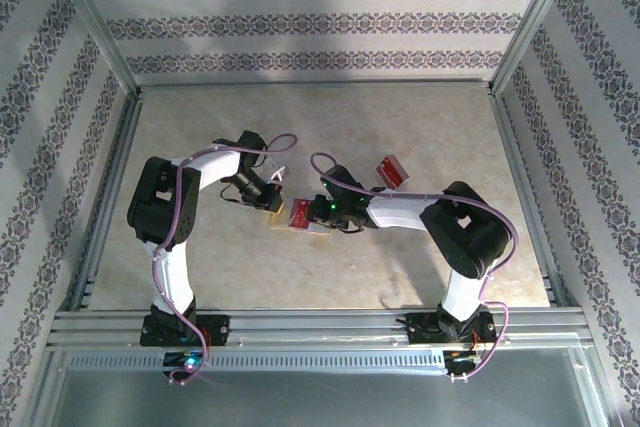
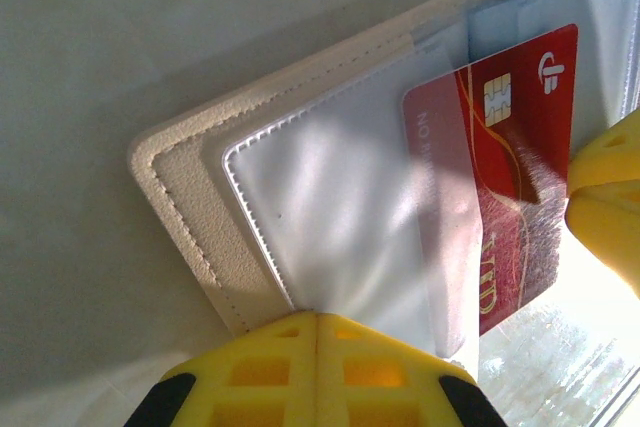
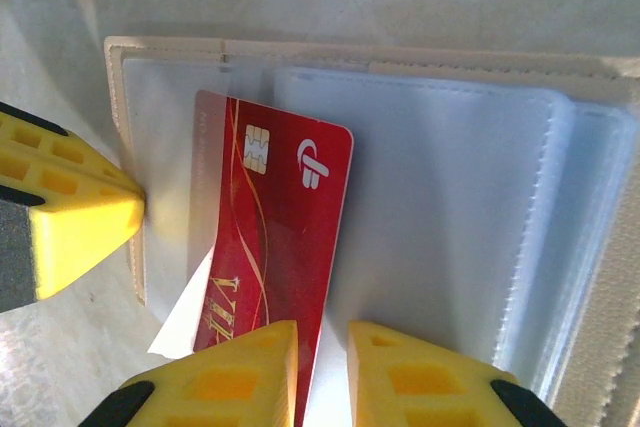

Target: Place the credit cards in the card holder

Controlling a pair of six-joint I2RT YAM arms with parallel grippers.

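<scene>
- One credit card [image 3: 270,217] is lodged part-way in the card holder [image 3: 450,217] — not seated; a second card [image 1: 390,171] is left out on the table [image 1: 200,147];
- left gripper [image 2: 317,367] is shut at the holder's edge; right gripper [image 3: 322,347] is narrowly parted, nothing held.

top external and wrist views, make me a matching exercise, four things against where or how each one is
Things
1. red plastic credit card with gold chip
2. second red rectangular card
3. left end effector
4. right end effector

States
a. shut on the tan stitched card holder, at its edge
b. lying on the beige table, apart from the holder
c. partly under a clear plastic sleeve
d. fingers slightly apart at the chip card's end

Pairs: 1-c, 2-b, 3-a, 4-d
</scene>
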